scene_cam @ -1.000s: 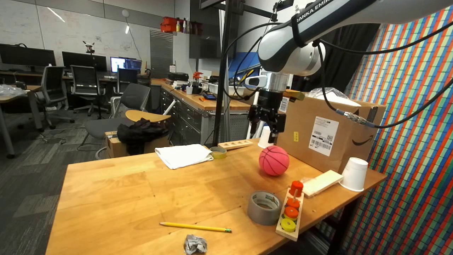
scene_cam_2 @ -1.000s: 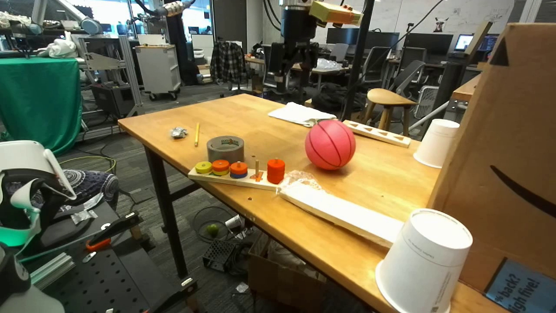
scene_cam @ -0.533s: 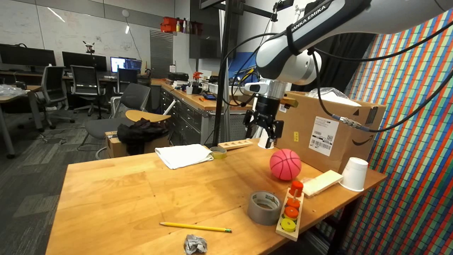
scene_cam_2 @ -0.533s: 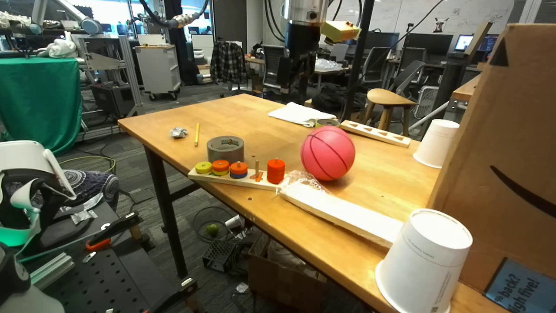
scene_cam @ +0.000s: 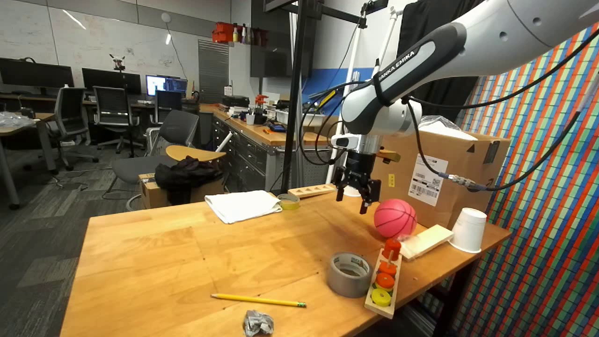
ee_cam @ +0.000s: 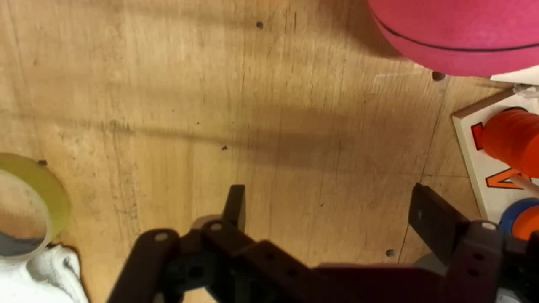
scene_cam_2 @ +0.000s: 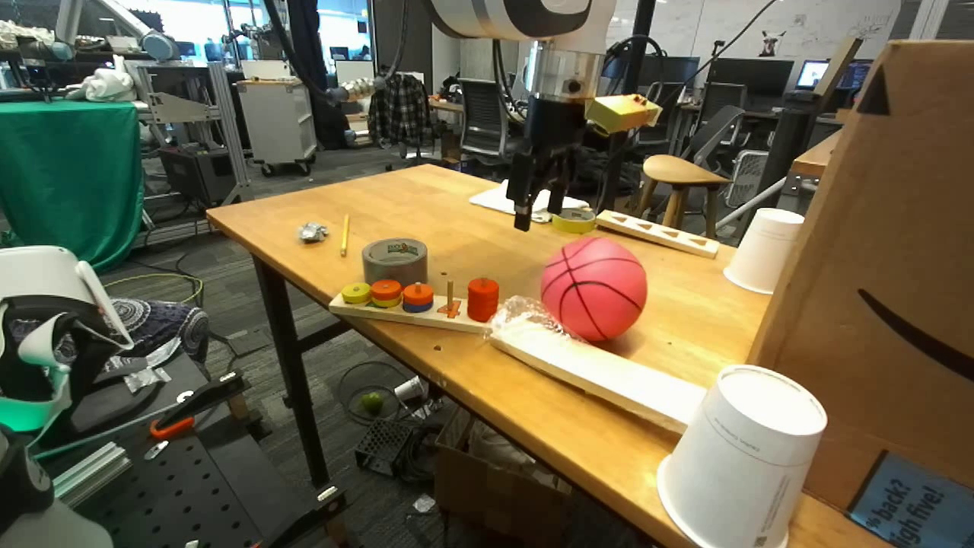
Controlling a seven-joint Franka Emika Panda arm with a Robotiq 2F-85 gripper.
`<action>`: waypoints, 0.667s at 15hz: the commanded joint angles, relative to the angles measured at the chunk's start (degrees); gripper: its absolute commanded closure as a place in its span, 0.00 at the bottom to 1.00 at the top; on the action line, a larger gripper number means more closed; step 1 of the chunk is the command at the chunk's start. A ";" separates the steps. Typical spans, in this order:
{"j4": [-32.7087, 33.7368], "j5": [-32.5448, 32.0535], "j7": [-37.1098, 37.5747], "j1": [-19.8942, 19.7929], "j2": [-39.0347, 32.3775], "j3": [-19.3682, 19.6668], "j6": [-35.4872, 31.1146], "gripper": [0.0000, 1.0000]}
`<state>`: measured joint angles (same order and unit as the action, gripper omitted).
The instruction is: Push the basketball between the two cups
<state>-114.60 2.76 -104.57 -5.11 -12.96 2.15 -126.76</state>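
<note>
Robotics lab — robot arm, whiteboard, monitors, office chairs

wooden table carries pink basketball, two upturned white cups, cardboard box, grey duct tape roll, yellow tape roll, white cloth, wood strip with triangular cutouts, pale plank, ring stacker, pencil and crumpled silver wad.

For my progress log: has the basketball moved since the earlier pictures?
Yes: in an exterior view, the basketball has shifted rightward in the picture, closer to the pale board, which stayed in place.
</note>
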 commanded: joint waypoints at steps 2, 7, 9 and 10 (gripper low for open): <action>-0.28 -4.27 4.87 -0.47 -0.73 0.43 -1.02 0.00; -0.18 -7.11 6.05 -0.95 -1.96 0.37 -1.14 0.00; 0.43 -7.68 5.45 -1.39 -3.00 0.45 -1.66 0.00; 0.58 -8.06 5.04 -1.65 -3.46 0.52 -2.26 0.00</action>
<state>-114.83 -3.57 -99.35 -5.92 -15.39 2.66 -127.44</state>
